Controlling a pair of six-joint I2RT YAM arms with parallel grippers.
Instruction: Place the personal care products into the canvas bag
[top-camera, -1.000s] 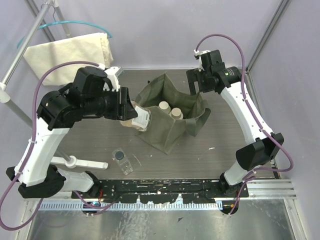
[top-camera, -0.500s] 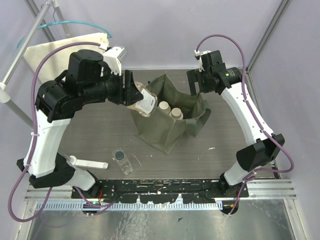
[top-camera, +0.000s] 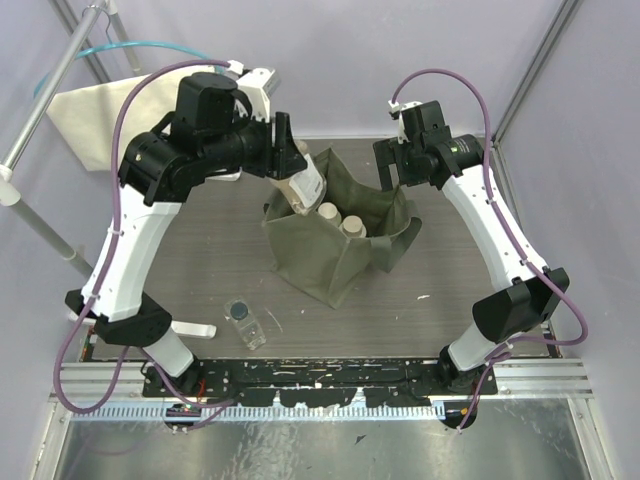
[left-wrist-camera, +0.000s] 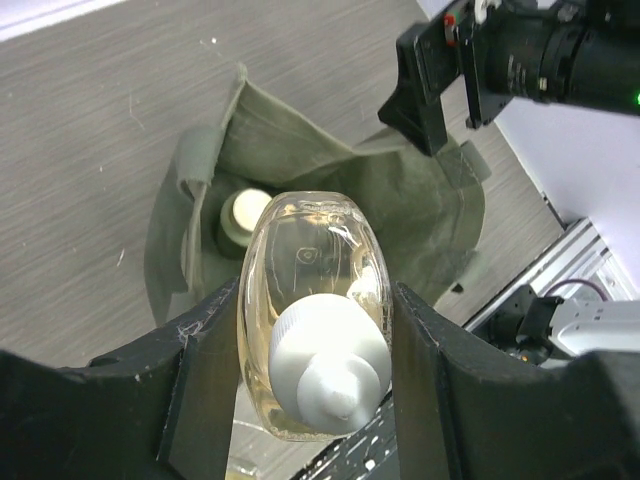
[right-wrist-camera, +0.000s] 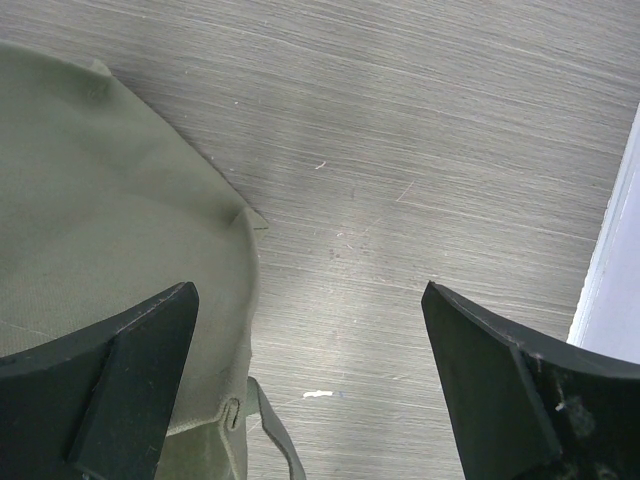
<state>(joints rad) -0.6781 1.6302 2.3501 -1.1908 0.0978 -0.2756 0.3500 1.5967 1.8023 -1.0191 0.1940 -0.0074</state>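
Left gripper (left-wrist-camera: 315, 335): jaws partly closed, clamping the amber bottle with white cap (left-wrist-camera: 310, 250) by its sides, cap toward the wrist and base pointing down. Over the last second the left arm has raised this bottle from beside the left wall of the canvas bag (top-camera: 330, 265) and carried it above the far-left part of the opening. Judgement: transport is nearly complete; lowering and release remain. Right gripper (right-wrist-camera: 315, 380): jaws fully spread, empty, unmoved, hovering just beside the bag's far-right rim. Bag contents: first cream-topped bottle (top-camera: 328, 212) and second cream-topped bottle (top-camera: 350, 226), upright, side by side. The clear dark-capped bottle (top-camera: 243, 318) sits on the table (top-camera: 450, 270), well apart from the bag, not yet loaded
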